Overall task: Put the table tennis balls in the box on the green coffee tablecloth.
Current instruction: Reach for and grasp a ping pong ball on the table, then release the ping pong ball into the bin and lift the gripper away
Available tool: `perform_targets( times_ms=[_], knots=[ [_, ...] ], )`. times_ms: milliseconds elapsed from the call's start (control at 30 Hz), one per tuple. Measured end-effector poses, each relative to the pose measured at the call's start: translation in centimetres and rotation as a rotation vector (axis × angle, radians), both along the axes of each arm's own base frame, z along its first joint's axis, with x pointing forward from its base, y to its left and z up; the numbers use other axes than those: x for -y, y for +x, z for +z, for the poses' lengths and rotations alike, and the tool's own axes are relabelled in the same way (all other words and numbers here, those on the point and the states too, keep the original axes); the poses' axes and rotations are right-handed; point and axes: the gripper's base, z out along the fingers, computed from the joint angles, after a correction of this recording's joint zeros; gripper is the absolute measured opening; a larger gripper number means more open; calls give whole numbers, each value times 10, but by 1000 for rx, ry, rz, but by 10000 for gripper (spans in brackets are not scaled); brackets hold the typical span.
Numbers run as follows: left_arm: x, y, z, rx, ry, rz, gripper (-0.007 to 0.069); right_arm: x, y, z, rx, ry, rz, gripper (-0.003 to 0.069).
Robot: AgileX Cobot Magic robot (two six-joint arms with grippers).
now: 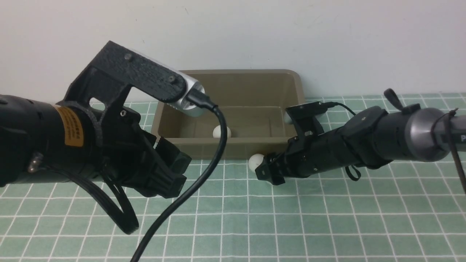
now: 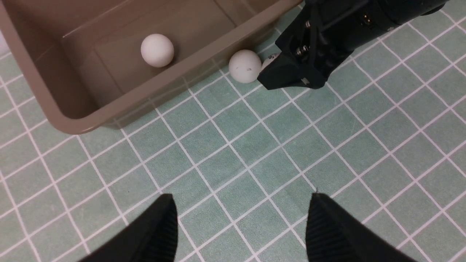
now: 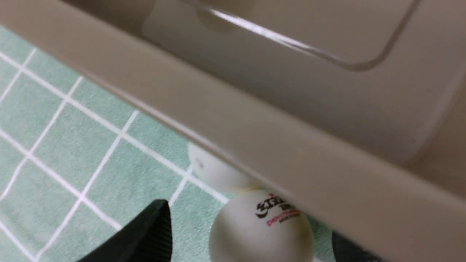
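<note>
Table tennis balls [image 2: 157, 50], one in and two out on this count: single ball [image 1: 217, 131] lying on the floor of the box [image 1: 233, 148], close to its near wall; stray ball [image 1: 256, 161] and logo ball [image 3: 260, 229] out on the green coffee tablecloth [image 1: 327, 218], tucked under the flared rim toward the right end of that near wall, seemingly touching each other. Roughly a third done. Right gripper [image 3: 249, 233] low at the cloth, jaws apart either side of the logo ball, not clamped. Left gripper [image 2: 244, 233] hovering partly open over bare cloth, empty. Balls matte, white, round, likely to roll; box smooth olive-brown plastic, rounded corners, sloping walls; cloth flat teal, gridded white.
</note>
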Motion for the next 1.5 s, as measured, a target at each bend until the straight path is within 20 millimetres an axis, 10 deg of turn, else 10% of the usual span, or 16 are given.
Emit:
perform_targets(
  times_ms=[433, 700, 1500],
  knots=[
    [0, 0, 0, 0, 0, 0, 426, 0, 3, -18, -22, -34, 2, 523],
    [0, 0, 0, 0, 0, 0, 426, 1, 4, -19, -13, -42, -6, 357],
    [-1, 1, 0, 10, 14, 0, 426, 5, -25, 83, 112, -2, 225, 361]
  ],
)
